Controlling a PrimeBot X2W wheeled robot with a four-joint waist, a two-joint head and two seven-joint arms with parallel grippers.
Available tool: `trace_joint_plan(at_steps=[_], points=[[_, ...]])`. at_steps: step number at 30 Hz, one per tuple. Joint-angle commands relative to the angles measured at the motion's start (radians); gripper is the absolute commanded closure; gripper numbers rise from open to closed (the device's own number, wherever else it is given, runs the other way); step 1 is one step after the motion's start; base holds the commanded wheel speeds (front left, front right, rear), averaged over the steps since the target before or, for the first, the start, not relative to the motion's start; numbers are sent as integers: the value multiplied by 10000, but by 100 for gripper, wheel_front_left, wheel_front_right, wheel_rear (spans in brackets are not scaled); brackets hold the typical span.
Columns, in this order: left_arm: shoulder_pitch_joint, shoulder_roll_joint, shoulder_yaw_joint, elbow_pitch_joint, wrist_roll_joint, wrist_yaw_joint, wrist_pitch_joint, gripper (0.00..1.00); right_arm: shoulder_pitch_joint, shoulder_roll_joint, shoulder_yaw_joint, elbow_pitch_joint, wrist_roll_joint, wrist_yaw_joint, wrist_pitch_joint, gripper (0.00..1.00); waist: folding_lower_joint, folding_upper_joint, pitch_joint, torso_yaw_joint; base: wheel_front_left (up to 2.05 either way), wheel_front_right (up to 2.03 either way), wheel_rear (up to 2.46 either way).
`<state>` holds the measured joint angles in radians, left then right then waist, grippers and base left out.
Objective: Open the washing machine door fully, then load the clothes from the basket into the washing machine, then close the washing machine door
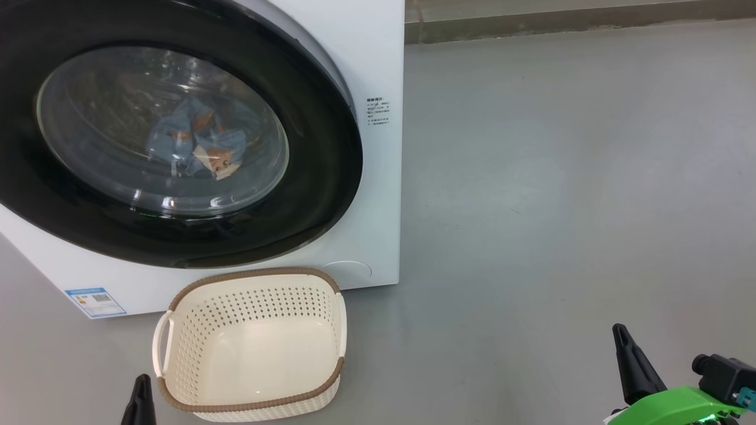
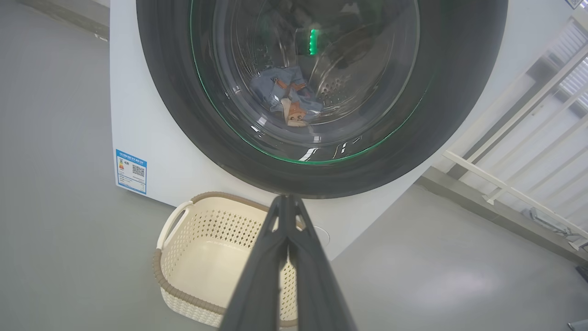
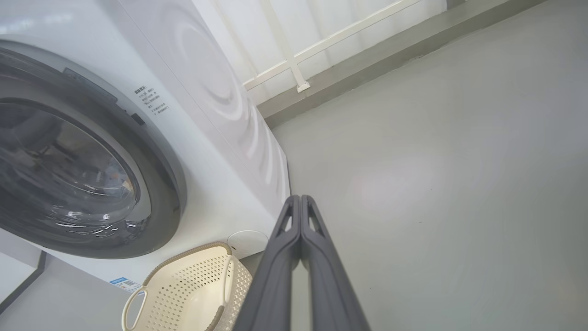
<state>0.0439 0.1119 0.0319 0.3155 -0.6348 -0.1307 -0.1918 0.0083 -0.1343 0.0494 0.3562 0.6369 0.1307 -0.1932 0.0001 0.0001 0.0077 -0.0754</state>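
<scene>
The white washing machine (image 1: 378, 71) stands at the upper left, its round black door (image 1: 319, 195) shut against its front. Through the glass I see the light blue clothes (image 1: 195, 141) lying inside the drum, also visible in the left wrist view as clothes (image 2: 287, 94). The cream basket (image 1: 251, 345) sits empty on the floor in front of the machine. My left gripper (image 1: 142, 383) is shut, low beside the basket's left handle; its fingers (image 2: 285, 204) are pressed together. My right gripper (image 1: 623, 336) is shut over the bare floor at lower right, fingers (image 3: 299, 202) together.
Grey floor (image 1: 561, 177) stretches to the right of the machine. A low kerb (image 1: 561, 23) runs along the back. A white railing (image 2: 519, 151) and wall stand beyond the machine's far side.
</scene>
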Motion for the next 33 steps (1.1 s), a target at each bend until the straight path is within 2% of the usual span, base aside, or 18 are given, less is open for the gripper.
trace_joint_plan(at_steps=[1, 33], points=[[-368, 126, 138, -324, -269, 61, 97, 100, -388, -132, -123, -281, 351, 0, 71, 100, -1, -1, -2, 13, 0, 0, 0], [-727, -103, 352, -544, -3186, 148, 1006, 100, -665, 112, -519, -508, 3299, 0, 938, 100, -1, -1, -28, 241, 0, 0, 0]])
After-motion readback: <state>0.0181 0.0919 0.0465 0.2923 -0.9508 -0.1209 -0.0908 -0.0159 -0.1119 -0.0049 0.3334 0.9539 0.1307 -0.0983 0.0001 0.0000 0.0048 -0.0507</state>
